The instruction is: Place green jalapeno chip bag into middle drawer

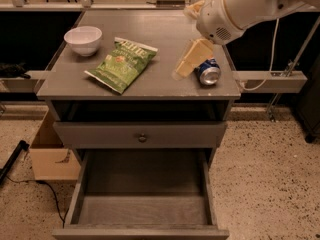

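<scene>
Countertop (150, 29) bears green jalapeno chip bag (121, 63), pincer (183, 68) near it.

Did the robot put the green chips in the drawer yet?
Not yet. Done: the deep grey middle drawer stands pulled open, nothing in it. In hand: the tan gripper hovers beside the blue soda can. Left: grasp the crinkly green jalapeno chip bag on the grey cabinet top, lower it in.

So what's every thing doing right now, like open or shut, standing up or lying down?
green jalapeno chip bag: lying flat on the cabinet top, not held.
middle drawer: pulled open, nothing inside.
knob drawer: shut.
white bowl: upright.
blue soda can: lying on its side.
gripper: low over the top, between bag and can.
</scene>
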Motion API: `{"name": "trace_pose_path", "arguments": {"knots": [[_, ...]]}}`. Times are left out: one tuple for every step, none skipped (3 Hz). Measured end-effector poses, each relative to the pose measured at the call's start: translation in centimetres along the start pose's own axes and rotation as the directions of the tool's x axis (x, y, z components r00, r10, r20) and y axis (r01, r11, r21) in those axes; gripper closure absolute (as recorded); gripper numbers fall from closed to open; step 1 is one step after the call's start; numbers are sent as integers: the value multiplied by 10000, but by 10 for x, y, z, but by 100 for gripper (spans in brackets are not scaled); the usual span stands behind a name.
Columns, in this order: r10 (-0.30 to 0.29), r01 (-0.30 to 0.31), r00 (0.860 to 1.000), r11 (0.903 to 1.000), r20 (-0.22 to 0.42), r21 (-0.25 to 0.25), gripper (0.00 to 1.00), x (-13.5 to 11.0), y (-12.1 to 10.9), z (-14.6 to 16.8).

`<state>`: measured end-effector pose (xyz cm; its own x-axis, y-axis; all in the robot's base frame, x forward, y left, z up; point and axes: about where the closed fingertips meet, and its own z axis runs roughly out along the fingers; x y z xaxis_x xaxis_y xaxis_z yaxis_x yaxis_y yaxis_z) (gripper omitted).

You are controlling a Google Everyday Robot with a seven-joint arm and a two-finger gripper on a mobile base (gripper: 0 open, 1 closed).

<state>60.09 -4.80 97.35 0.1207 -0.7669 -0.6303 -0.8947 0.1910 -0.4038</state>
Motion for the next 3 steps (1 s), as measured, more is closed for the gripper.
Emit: {"name": "trace_pose_path", "arguments": {"knots": [[286,-275,9979,9994,573,-213,0,3,-1,10],[717,-686,9879,9973,1373,-271,0,2,-12,31],[835,-696,9681,9954,2361,-664,0,-26,-36,84]]}}
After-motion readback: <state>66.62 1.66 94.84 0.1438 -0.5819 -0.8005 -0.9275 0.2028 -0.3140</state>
